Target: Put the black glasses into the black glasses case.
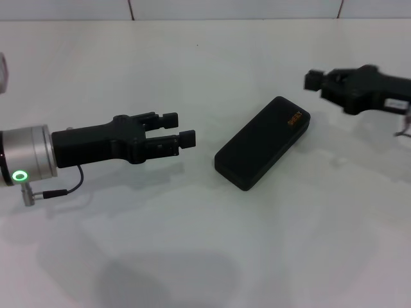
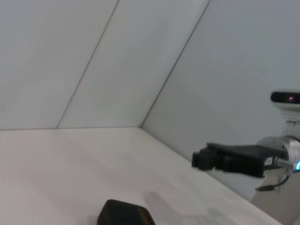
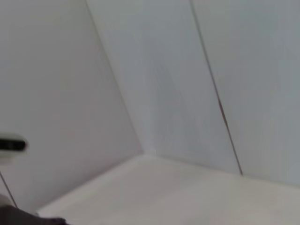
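The black glasses case point(image 1: 262, 142) lies closed on the white table point(image 1: 192, 244), set diagonally near the centre, its lid with the small orange logo point(image 1: 295, 118) facing up; a corner of it also shows in the left wrist view point(image 2: 125, 213). The left gripper point(image 1: 178, 130) hovers just beside the case on its left, fingers point(image 1: 187, 138) spread with a wide gap and holding nothing; the right gripper point(image 1: 314, 80) hangs beyond the case's far right end, apart from it, and whether its fingers are spread or pressed together cannot be told.
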